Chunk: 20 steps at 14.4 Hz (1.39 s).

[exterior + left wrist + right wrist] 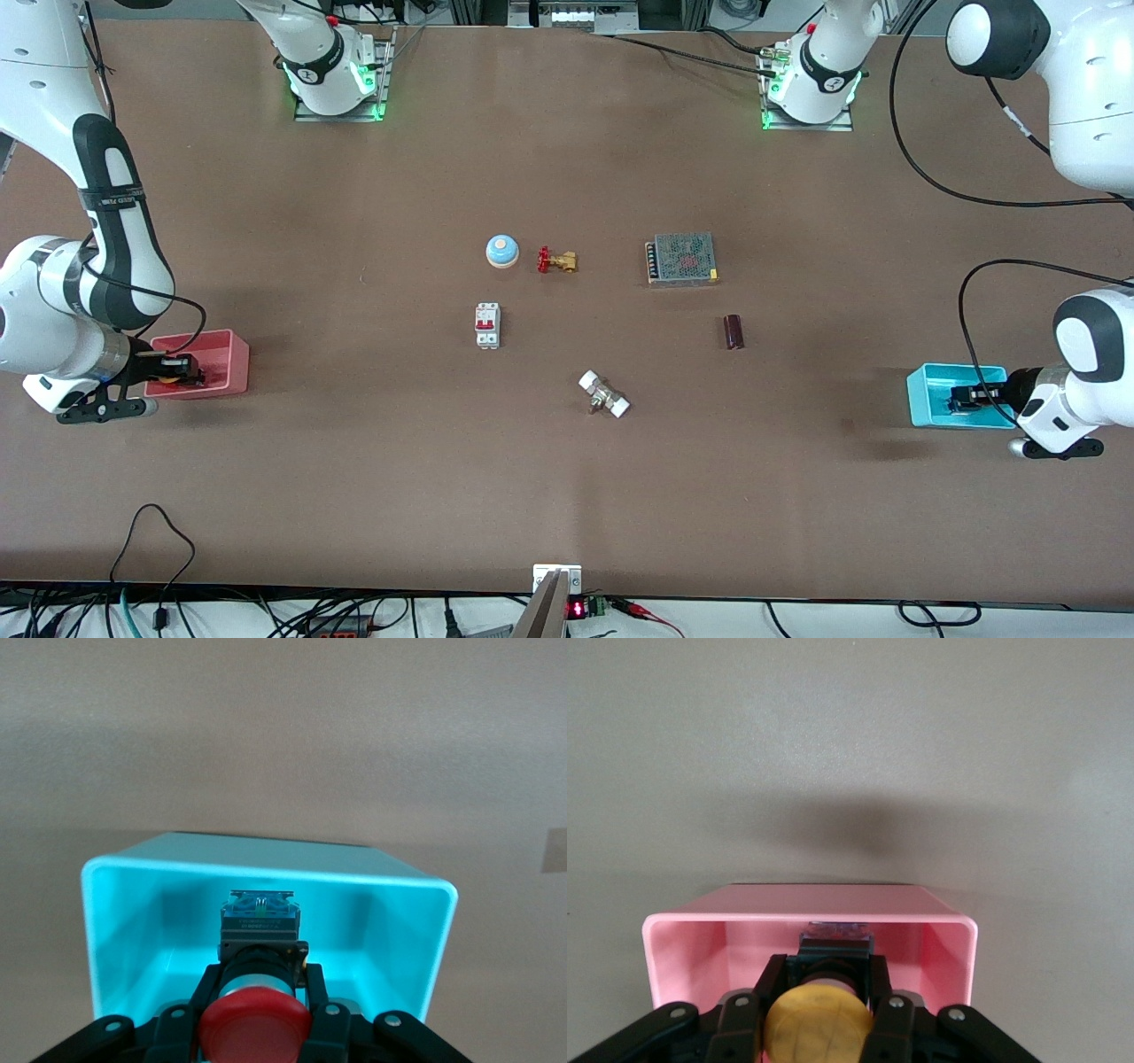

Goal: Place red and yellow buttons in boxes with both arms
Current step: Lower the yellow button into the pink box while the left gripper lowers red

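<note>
My left gripper [967, 397] is inside the cyan box [927, 399] at the left arm's end of the table, shut on the red button [254, 1025]; its black base [260, 923] points into the cyan box [124, 930]. My right gripper [183, 369] is inside the pink box [223, 354] at the right arm's end, shut on the yellow button [819, 1024], whose orange cap also shows in the front view [166, 379]. In the right wrist view the pink box [682, 948] surrounds the button's base.
In the middle of the table lie a blue bell [501, 251], a brass valve with a red handle [556, 260], a white circuit breaker [487, 325], a white-ended metal fitting [604, 395], a dark cylinder [733, 332] and a meshed power supply [681, 258].
</note>
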Tool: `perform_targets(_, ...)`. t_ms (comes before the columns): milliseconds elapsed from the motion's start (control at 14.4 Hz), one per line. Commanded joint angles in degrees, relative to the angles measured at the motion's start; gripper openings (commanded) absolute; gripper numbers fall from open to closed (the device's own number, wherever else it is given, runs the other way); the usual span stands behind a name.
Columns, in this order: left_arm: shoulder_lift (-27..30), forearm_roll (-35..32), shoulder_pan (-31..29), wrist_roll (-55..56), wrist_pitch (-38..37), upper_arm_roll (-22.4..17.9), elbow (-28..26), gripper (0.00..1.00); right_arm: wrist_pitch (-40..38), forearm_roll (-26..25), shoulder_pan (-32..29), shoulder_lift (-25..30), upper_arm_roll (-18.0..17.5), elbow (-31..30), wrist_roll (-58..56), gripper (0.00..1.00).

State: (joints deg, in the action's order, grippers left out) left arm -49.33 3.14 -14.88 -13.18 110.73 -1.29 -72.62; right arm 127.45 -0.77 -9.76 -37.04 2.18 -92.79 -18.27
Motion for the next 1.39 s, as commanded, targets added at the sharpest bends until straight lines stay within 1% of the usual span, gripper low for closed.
perform_targets(0, -1.73, -0.06, -0.15, -1.41, -0.07, 0.14, 2.31, 0.19, 0.43, 1.56, 0.01, 0.39, -0.51, -1.25, -0.01, 0.19)
perform_targets(209, -2.17, -0.06, -0.24, -1.49, -0.07, 0.14, 1.87, 0.21, 0.79, 1.56, 0.27, 0.04, -0.69, -1.87, 0.08, 0.19)
perform_targets(278, -2.17, -0.06, -0.15, -1.58, 0.02, 0.14, 1.87, 0.25, 0.79, 1.56, 0.36, -0.05, -0.69, -1.87, 0.08, 0.2)
perform_targets(348, -2.17, -0.06, -0.15, -1.67, 0.1, 0.14, 1.87, 0.35, 0.79, 1.56, 0.27, -0.13, -0.69, -1.87, 0.08, 0.23)
perform_targets(417, -2.17, -0.06, 0.02, -1.67, 0.1, 0.14, 1.79, 0.51, 0.79, 1.56, 0.36, -0.4, -0.69, -1.87, 0.08, 0.33)
perform_targets(487, -2.17, 0.29, -0.06, -1.67, 0.19, 0.14, 1.61, 0.7, 0.79, 1.56, 0.27, -0.49, -0.69, -1.87, 0.08, 0.41)
perform_targets(557, -2.17, 0.29, -0.06, -1.67, 0.8, 0.14, 1.52, 0.8, 0.79, 1.56, 0.27, -0.66, -0.69, -1.87, 0.08, 0.48)
perform_targets(626, -2.09, 0.64, -0.15, -1.67, 0.89, 0.14, 1.43, 0.97, 0.87, 1.56, 0.27, -0.84, -0.69, -1.87, 0.08, 0.52)
perform_targets(696, -1.74, 0.64, -0.15, -1.49, 0.81, 0.14, 1.43, 1.0, 0.79, 1.56, 0.27, -0.84, -0.69, -1.87, 0.08, 0.54)
perform_targets(765, -1.21, 0.64, -0.15, -1.32, 0.63, 0.23, 1.43, 1.0, 0.79, 1.56, 0.27, -0.84, -0.69, -1.87, 0.08, 0.6)
perform_targets(835, 0.01, 0.47, -0.15, -1.06, 0.37, 0.32, 1.43, 1.0, 0.79, 1.56, 0.27, -0.84, -0.69, -1.87, 0.08, 0.62)
perform_targets(904, 1.59, 0.47, -0.15, -0.88, -0.24, 0.75, 1.35, 1.0, 0.79, 1.56, 0.27, -0.84, -0.69, -1.87, 0.08, 0.68)
perform_targets(974, 3.17, 0.47, -0.06, -0.88, -1.64, 0.93, 1.43, 1.0, 0.7, 1.56, 0.36, -0.84, -0.69, -1.78, 0.08, 0.75)
perform_targets(1043, 4.93, 0.47, 0.11, -0.88, -2.87, 1.11, 1.43, 1.0, 0.7, 1.56, 0.36, -0.75, -0.69, -1.78, 0.08, 0.84)
perform_targets(1113, 7.21, 0.47, 0.2, -0.79, -3.49, 1.28, 1.35, 1.0, 0.61, 1.56, 0.27, -0.58, -0.69, -1.6, 0.08, 0.88)
perform_targets(1183, 9.49, 0.47, 0.29, -0.79, -4.8, 1.63, 1.17, 1.0, 0.26, 1.65, 0.36, -0.31, -0.69, -1.25, -0.18, 1.0)
perform_targets(1322, 14.59, 0.55, 0.38, -0.79, -6.83, 2.07, -1.19, 1.0, -0.35, 1.65, 0.36, 1.0, -0.69, -0.99, -0.45, 1.0)
